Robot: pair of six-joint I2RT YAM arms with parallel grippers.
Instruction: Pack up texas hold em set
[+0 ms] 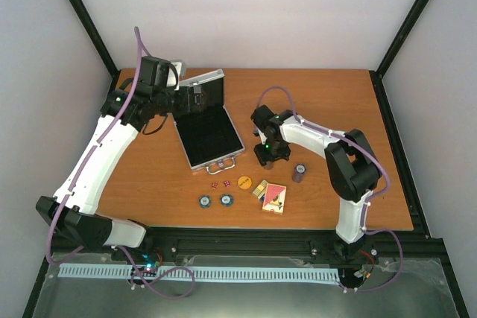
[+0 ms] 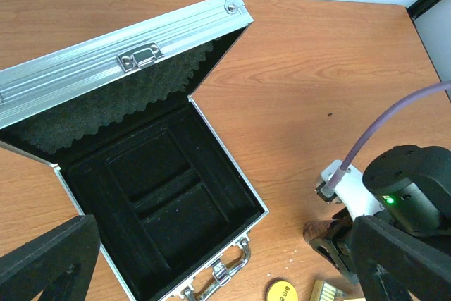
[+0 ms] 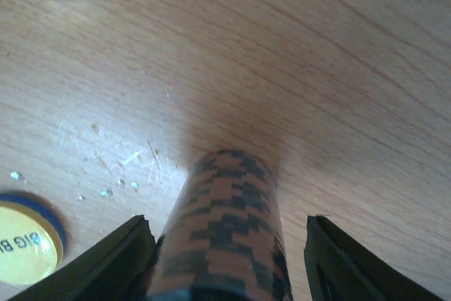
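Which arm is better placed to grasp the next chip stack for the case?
The right. Its open gripper straddles a brown-and-black chip stack on the table. The left gripper hangs open over the open aluminium case, away from that stack.

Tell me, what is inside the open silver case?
Only black lining with bare moulded recesses in the case, and ridged foam in its lid; nothing is packed yet. The left gripper's finger hides part of the left rim.

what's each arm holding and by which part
Left jaws: nothing. Right jaws flank the chip stack at its sides, gap visible; grip cannot be told.
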